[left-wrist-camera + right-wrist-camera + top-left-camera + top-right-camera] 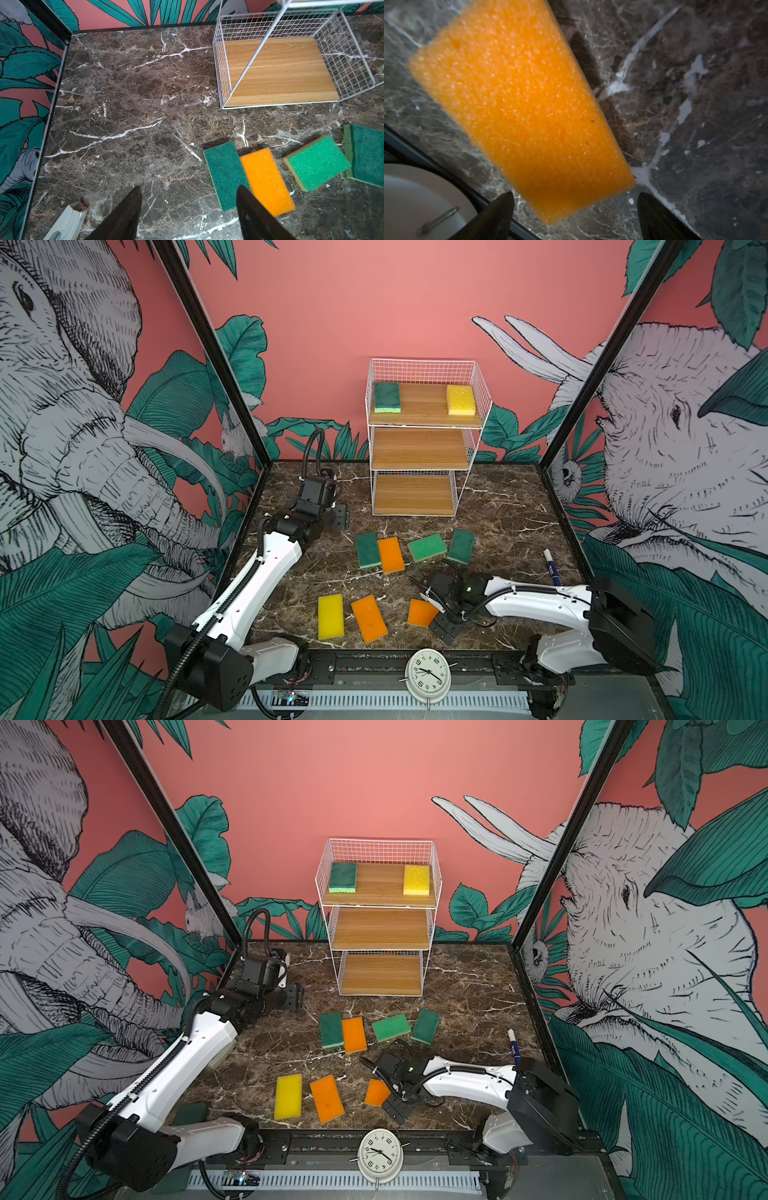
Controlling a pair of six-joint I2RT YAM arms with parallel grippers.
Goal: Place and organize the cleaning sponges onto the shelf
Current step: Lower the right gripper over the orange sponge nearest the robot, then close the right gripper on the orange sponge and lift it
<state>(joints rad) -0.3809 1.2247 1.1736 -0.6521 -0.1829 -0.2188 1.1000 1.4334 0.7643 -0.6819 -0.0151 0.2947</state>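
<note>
Orange sponge [519,108] lies partly between the spread right jaws.

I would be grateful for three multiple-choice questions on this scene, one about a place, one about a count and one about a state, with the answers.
1. On the shelf, the yellow sponge lies on: A) the top board, right end; B) the middle board; C) the bottom board.
2. The orange sponges on the table number: A) one; B) three; C) five.
3. The right gripper is: A) shut on a green sponge; B) open over an orange sponge; C) shut on the marker pen.

Answers:
1 A, both top views show it at the top board's right end.
2 B, one lies in the back row and two at the front.
3 B, the right wrist view shows the fingertips apart, with the rightmost front orange sponge ungripped.
</note>
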